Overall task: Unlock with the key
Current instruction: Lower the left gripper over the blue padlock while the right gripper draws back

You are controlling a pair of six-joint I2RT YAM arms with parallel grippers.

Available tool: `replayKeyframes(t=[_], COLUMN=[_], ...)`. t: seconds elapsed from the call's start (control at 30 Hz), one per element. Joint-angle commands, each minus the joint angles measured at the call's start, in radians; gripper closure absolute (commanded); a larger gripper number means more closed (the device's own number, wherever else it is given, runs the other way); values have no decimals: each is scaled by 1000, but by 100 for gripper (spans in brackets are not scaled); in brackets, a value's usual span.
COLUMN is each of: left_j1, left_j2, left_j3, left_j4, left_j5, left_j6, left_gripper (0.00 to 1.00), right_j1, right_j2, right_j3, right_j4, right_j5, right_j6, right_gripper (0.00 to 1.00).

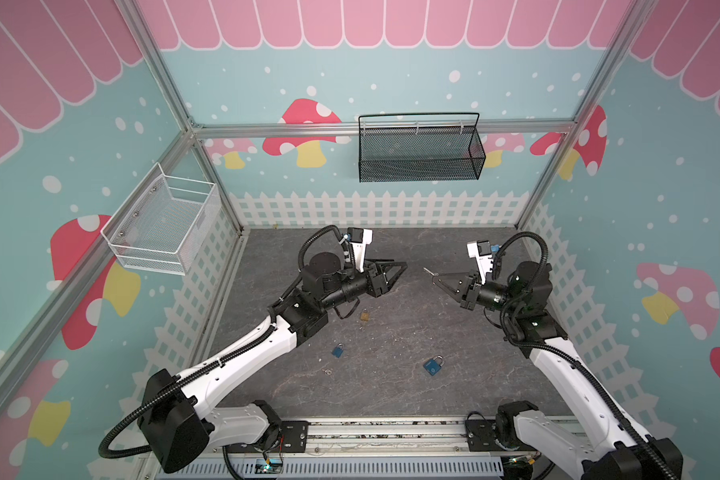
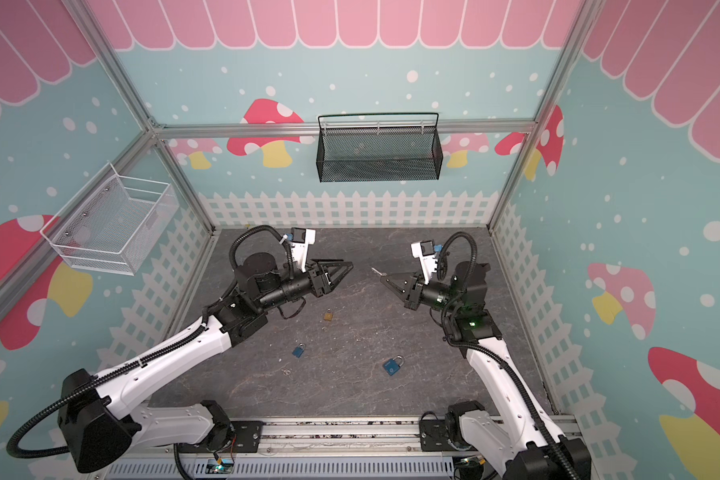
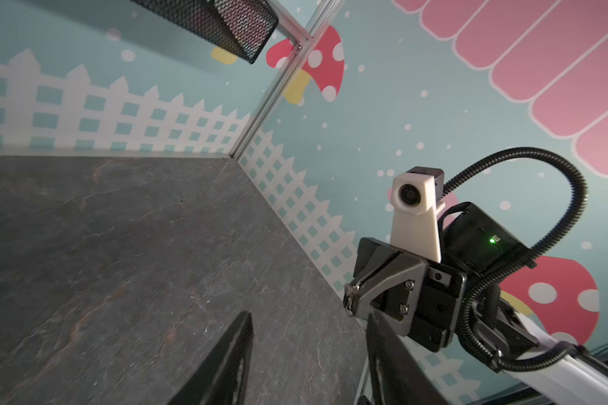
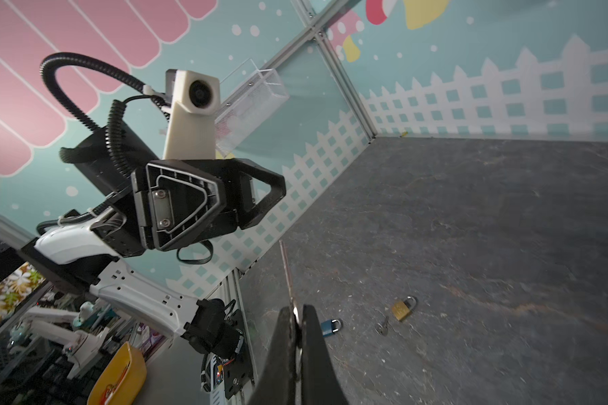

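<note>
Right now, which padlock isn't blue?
The brass padlock, farthest back of the three. The small blue padlock and the larger blue padlock lie farther forward.

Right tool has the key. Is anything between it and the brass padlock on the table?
Nothing visible does. The key, pinched in the right tool, has only bare table between it and the brass padlock. The open left tool hovers raised, close beside that path.

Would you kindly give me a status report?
Left gripper open, empty. Right gripper shut on key, aloft. Brass padlock, small blue padlock, large blue padlock on table. Nothing blocking.
</note>
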Motion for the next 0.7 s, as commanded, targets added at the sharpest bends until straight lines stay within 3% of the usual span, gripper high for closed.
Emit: replayKeyframes(t=[0.0,0.1,0.23,0.47,0.67], left_j1=[-53,-144,-250,-402,-473], left_j2=[26,60,149,365,569], left_j3=[-13,-7,23,177,339], left_j4=[-180,-269,-361,-550,-697], left_j5=[-114,-192,-215,-280,-351], left_j6=[25,58,61,137,208], left_gripper=[46,44,42,40,40], right_j1=[-43,-80,-123,-163,-230], right_j2=[-34,-51,-41,-68,-8], right_j3=[-59,-130,-206,-288,-323], right_j4=[-150,-192,-224,-228,-231], right_j5=[53,91,145,285,243], right_j6=[-50,-43,-31,-16,8], right_gripper=[100,100,100,100,100])
